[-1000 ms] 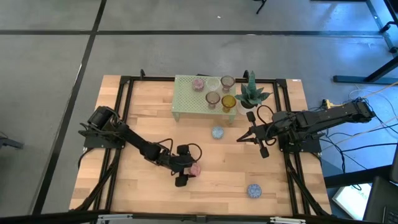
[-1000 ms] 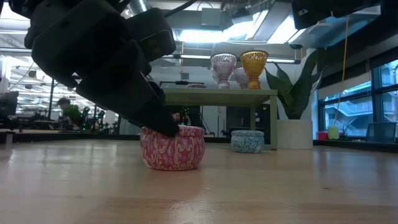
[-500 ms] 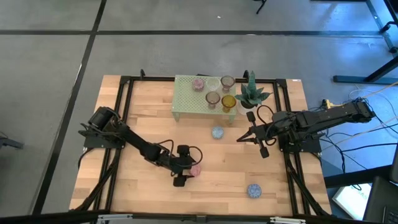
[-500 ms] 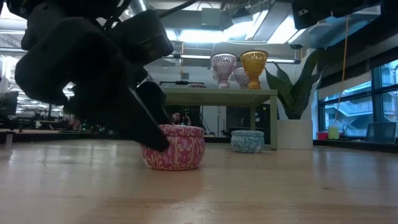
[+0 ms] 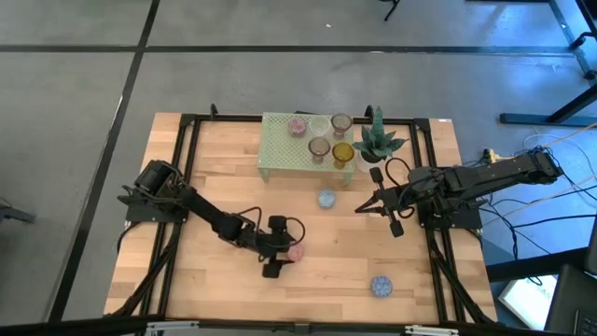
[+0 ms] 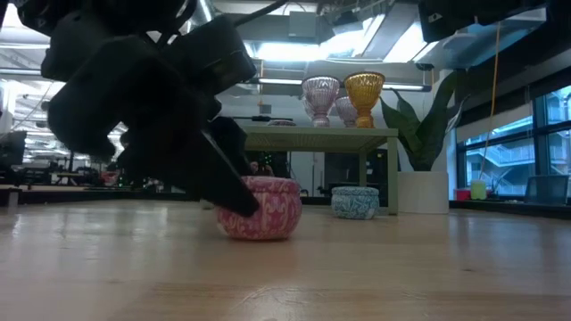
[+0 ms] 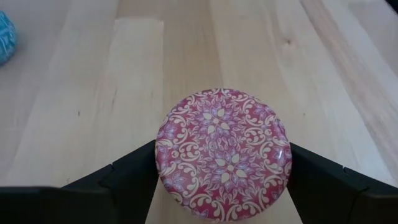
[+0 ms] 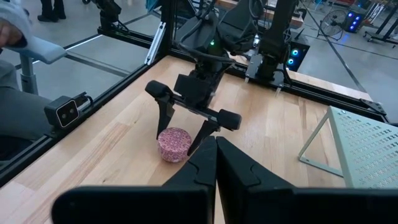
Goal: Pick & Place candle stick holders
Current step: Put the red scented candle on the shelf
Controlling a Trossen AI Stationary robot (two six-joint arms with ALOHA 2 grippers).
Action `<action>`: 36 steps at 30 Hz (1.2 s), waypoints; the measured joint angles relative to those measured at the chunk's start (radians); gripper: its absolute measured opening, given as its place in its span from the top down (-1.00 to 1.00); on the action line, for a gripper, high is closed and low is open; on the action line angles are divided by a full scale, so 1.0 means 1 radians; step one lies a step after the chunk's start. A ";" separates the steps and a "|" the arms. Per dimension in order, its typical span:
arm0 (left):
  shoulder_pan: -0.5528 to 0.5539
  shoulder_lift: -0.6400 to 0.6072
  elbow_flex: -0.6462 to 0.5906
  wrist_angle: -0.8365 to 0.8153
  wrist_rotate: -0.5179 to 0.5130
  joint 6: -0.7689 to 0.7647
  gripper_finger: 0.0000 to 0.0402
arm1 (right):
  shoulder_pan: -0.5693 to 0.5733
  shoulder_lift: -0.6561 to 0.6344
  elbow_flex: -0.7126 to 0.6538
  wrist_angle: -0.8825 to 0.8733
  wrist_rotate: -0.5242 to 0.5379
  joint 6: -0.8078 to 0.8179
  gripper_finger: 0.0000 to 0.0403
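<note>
The wooden table (image 5: 215,177) fills the middle of the room, with the pale green stand (image 5: 280,149) at its far edge carrying five holders and the potted plant (image 5: 376,140) just right of it. The right gripper (image 5: 389,207) waits over the right half, fingers pressed together. The left gripper (image 5: 280,253) sits low near the front, its fingers spread wide on either side of the pink holder (image 5: 294,253), which stands on the wood between them. Two blue holders (image 5: 326,198) lie apart on the table. If the fingers close off-centre, I'd expect that smooth round cup to squirt out or tip.
</note>
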 joint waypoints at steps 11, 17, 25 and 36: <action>0.009 -0.029 0.000 0.076 -0.084 0.026 -0.51 | 0.000 0.000 0.000 0.000 0.000 0.000 0.96; 0.059 -0.193 0.000 -0.006 -0.140 0.038 -0.51 | 0.000 0.000 0.000 -0.001 0.000 0.000 0.96; 0.230 -0.505 0.000 -0.271 -0.224 0.056 -0.51 | 0.000 0.000 0.000 -0.002 0.000 -0.005 0.96; 0.678 -0.649 0.000 -0.366 -0.059 0.166 -0.51 | 0.000 0.000 0.000 0.001 0.000 -0.033 0.96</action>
